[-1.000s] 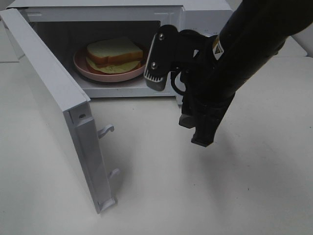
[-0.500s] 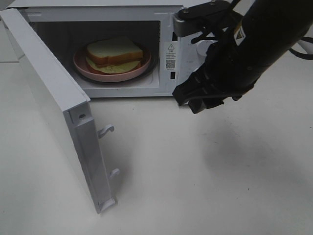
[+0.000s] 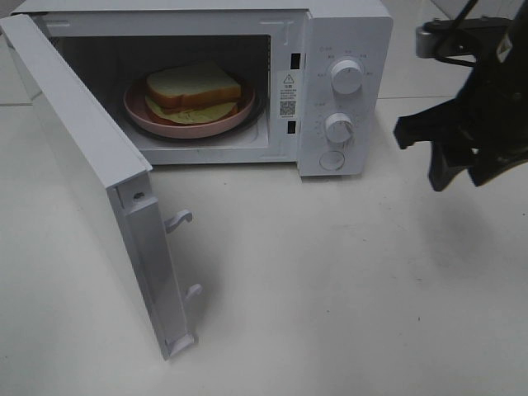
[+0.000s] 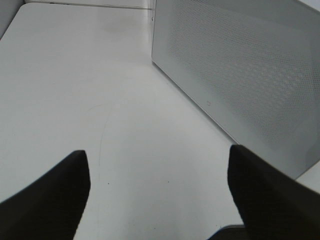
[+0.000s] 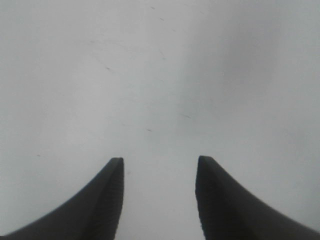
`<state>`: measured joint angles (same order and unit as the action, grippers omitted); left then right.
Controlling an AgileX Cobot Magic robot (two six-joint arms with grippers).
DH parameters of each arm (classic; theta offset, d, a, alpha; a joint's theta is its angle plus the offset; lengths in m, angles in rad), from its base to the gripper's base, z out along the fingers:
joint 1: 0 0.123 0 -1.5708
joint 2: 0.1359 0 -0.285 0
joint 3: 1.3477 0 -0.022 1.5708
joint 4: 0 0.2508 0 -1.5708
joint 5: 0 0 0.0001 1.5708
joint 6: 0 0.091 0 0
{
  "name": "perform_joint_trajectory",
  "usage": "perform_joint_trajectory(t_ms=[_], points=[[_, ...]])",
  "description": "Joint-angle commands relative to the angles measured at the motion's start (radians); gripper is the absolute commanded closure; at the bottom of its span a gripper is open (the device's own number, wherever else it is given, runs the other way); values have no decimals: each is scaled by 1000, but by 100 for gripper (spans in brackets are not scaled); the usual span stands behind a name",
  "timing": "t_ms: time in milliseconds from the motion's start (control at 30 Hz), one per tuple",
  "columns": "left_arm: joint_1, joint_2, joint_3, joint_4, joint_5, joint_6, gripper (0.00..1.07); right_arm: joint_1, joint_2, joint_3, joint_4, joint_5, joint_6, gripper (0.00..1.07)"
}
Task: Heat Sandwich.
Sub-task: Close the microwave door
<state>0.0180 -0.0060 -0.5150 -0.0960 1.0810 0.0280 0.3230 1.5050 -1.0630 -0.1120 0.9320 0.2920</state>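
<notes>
The sandwich [image 3: 193,87], white bread with orange-brown crust and pale filling, lies on a round pink plate [image 3: 145,114] inside the white microwave [image 3: 346,33], whose door [image 3: 91,165] stands wide open to the left. My right gripper [image 3: 458,165] hangs at the far right, well away from the microwave; the right wrist view shows it [image 5: 160,159] open and empty over bare table. My left gripper [image 4: 157,150] is open and empty in the left wrist view, close to the door's meshed outer face [image 4: 240,75]. It is out of the exterior view.
The microwave's two knobs [image 3: 347,76] [image 3: 339,129] and a round button [image 3: 332,160] face front on its right panel. Two latch hooks [image 3: 178,219] stick out of the door's free edge. White tabletop [image 3: 330,297] spreads in front.
My right arm has pulled back from in front of the microwave's opening to the far right edge, uncovering the control panel. The sandwich, plate and door have not moved.
</notes>
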Motion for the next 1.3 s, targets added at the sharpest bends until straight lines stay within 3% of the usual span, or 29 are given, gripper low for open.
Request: perform_joint_trajectory(t_ms=[33,267,500,1000,1300], points=[[1,-4,1,-3,-13,-6,34,-55,-10,3,-6,64,8,60],[1,-4,1,-3,-13,-6,34,-177,-107,3,-11,141,8,60],[1,-4,1,-3,-13,-6,34,-186,-240,44,-5,183,8,61],[1,-4,1,-3,-13,-6,34,-186,-851,396,-17,127,5,61],[1,-4,1,-3,-13,-6,34,-186,-1132,505,-80,95,2,61]])
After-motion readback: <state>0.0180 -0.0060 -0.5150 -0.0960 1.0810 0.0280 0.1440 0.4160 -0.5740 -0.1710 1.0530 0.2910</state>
